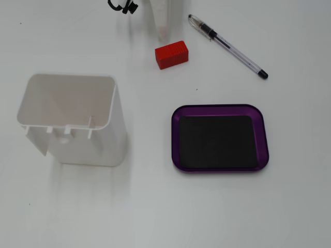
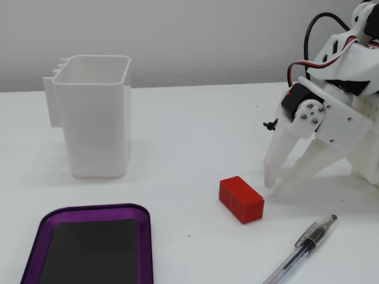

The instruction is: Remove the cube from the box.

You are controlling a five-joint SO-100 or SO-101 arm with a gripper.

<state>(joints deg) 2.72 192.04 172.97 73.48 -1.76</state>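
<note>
On the table, the cube (image 1: 171, 55) lies outside the empty box (image 1: 220, 161), near a pen (image 1: 227, 45). Gripper (image 2: 277, 184) beside it, jaws apart, holding nothing.

Bright, even, diffuse light in both fixed views; the white table (image 1: 165, 217) nears overexposure. Shadows are soft and faint. The lower frame edge blurs slightly on the pen (image 2: 299, 251).
</note>
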